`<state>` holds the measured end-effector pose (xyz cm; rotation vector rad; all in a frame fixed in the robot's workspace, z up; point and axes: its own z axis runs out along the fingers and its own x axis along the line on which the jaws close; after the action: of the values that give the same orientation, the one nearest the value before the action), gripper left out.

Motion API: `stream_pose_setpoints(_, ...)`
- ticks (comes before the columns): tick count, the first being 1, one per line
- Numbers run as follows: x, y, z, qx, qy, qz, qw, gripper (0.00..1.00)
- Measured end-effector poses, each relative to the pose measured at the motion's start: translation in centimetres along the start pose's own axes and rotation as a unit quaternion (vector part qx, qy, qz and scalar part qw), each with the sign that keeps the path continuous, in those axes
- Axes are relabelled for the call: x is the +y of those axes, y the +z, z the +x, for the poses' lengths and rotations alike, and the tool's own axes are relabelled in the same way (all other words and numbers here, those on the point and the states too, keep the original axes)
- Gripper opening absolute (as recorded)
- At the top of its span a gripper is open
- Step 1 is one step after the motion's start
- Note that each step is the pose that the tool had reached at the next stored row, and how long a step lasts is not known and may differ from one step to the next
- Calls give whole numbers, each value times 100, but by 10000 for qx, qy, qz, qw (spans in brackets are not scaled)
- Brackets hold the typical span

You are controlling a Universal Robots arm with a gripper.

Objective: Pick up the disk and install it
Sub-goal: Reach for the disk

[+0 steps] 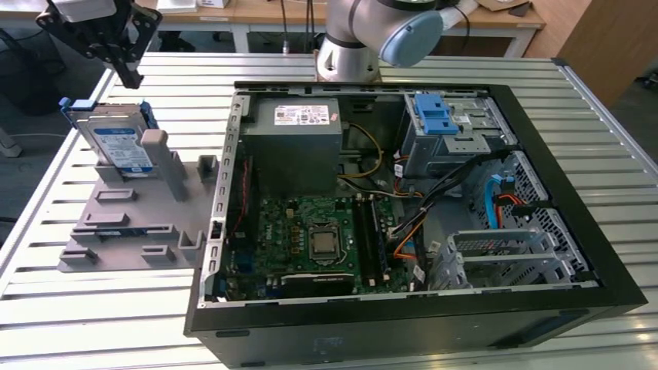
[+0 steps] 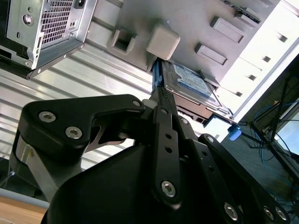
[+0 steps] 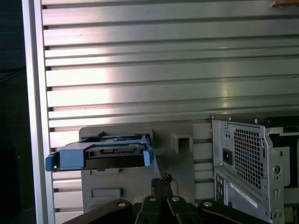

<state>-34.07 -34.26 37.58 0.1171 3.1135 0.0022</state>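
You have the disk (image 1: 115, 145) in silver metal with a white-and-blue label, framed by a blue carrier. Its holder (image 1: 129, 231) is plain matte grey. Your gripper (image 1: 129, 73) is black all over. The table (image 1: 92, 324) is bright silver, striped by parallel slats. The computer case (image 1: 411, 331) is black, the motherboard (image 1: 308, 231) green, the power supply (image 1: 298, 146) grey with a white sticker, and the latch (image 1: 437, 116) blue. An orange cable (image 1: 506, 202) shows inside. The arm (image 1: 350, 31) is silver-grey with a light blue cap.

Slatted aluminium table (image 1: 92, 308), glare on slats; wooden desks (image 1: 277, 11) behind; dark floor (image 1: 26, 166) beside.
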Motion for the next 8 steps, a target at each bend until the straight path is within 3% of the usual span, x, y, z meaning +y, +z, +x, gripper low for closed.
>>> stream_pose_setpoints(8, 6, 2, 50, 3, 1, -37, 10000, 11)
